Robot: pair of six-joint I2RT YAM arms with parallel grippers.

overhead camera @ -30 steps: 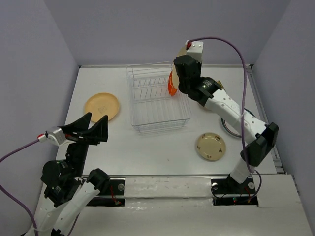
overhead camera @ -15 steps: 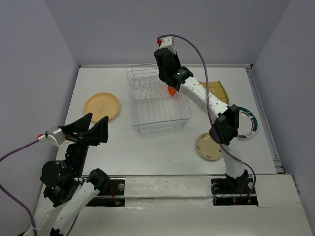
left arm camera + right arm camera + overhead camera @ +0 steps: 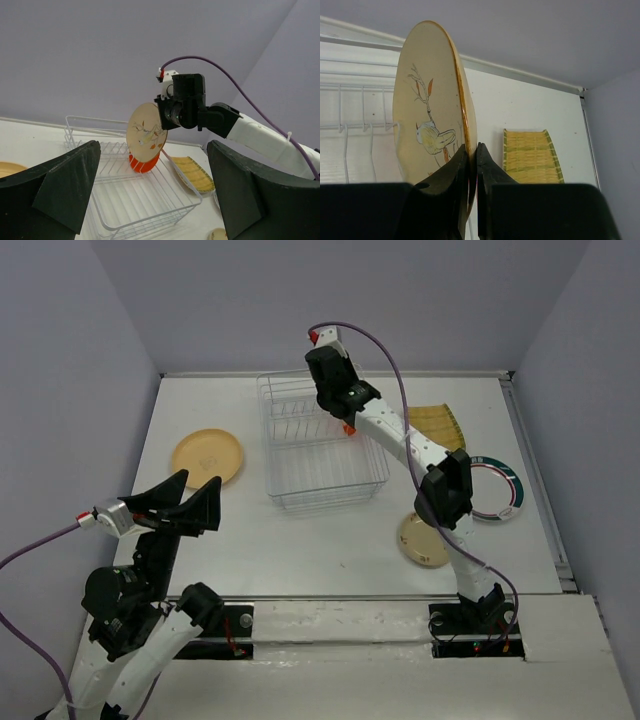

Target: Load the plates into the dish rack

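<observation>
My right gripper [image 3: 332,392] is shut on the rim of a cream plate with a bird pattern [image 3: 427,105]. It holds the plate upright above the back of the white wire dish rack [image 3: 325,502]. The plate also shows in the left wrist view [image 3: 146,132]. A small orange-red plate [image 3: 348,426] stands on edge in the rack just below it. My left gripper [image 3: 190,502] is open and empty, raised at the near left.
A tan-yellow plate [image 3: 207,456] lies left of the rack. Right of the rack lie the ribbed yellow-green plate [image 3: 435,423], the white green-ringed plate [image 3: 497,490] and a second cream plate [image 3: 425,538], partly under my right arm.
My right arm has swung left with the cream plate, from the rack's back right corner to over its back rows. The green-ringed plate has come into fuller view.
</observation>
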